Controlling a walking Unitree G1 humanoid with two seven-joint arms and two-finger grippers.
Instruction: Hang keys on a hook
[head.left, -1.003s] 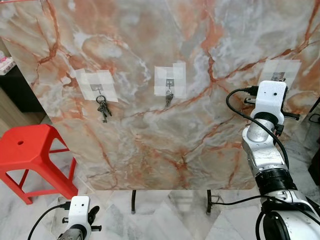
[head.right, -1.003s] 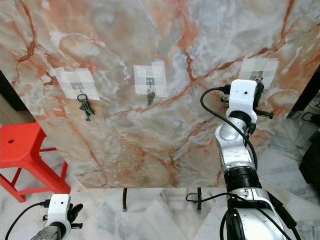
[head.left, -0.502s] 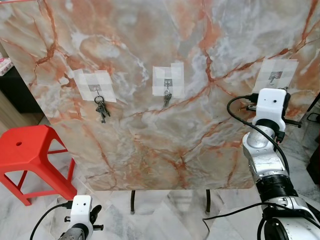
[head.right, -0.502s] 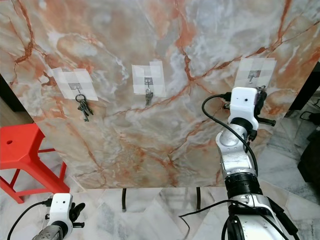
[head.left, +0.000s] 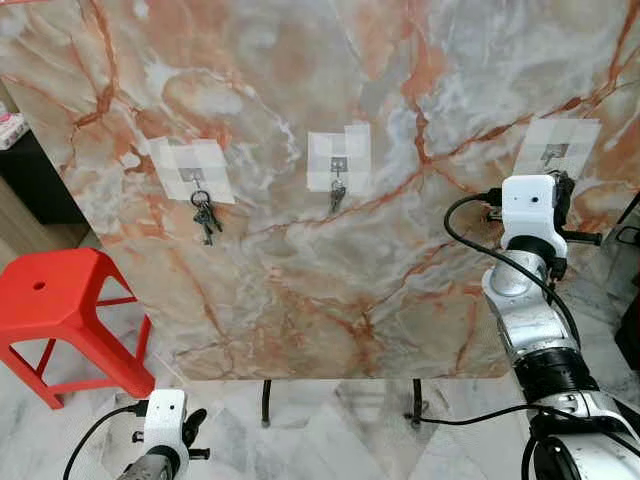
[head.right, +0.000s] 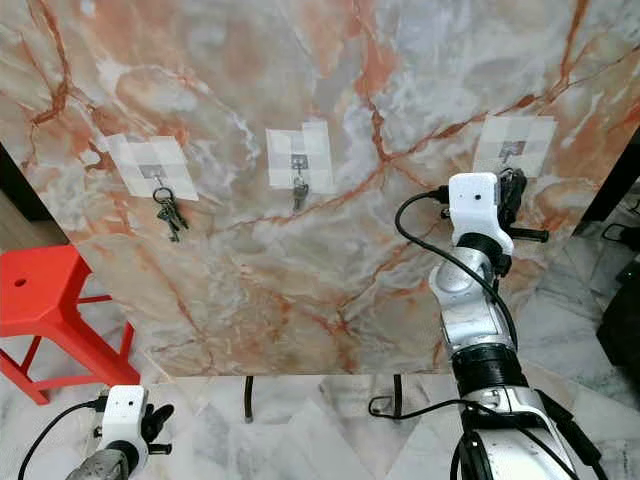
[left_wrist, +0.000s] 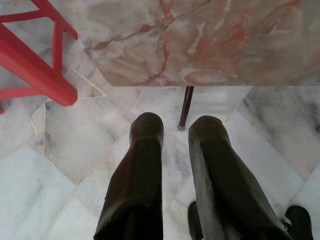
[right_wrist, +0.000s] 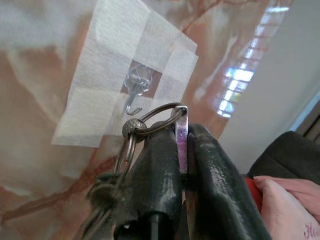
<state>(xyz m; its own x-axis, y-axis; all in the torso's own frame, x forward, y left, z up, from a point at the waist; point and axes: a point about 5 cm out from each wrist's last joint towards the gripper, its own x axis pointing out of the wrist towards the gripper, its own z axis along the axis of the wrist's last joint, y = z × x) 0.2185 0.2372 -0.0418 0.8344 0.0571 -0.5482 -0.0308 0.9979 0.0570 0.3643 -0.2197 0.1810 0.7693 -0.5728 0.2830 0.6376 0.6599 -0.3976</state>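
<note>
honestly, my right gripper (right_wrist: 182, 150) is clamped on the flat metal tag of the round steel key ring (right_wrist: 156, 117) just under the clear taped hook (right_wrist: 134, 95) — a skewed lift makes the ring slip off its tip.

We seem to stand in a home: marble floor tiles (head.left: 330, 430), a red plastic stool (head.left: 60, 300), a propped marble-patterned board (head.left: 330, 250).

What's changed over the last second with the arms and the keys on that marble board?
The right pincer, shut on the key ring's tag, has dropped lower, uncovering the right hook. The two hung key sets and the idle left pincer are unchanged.
</note>
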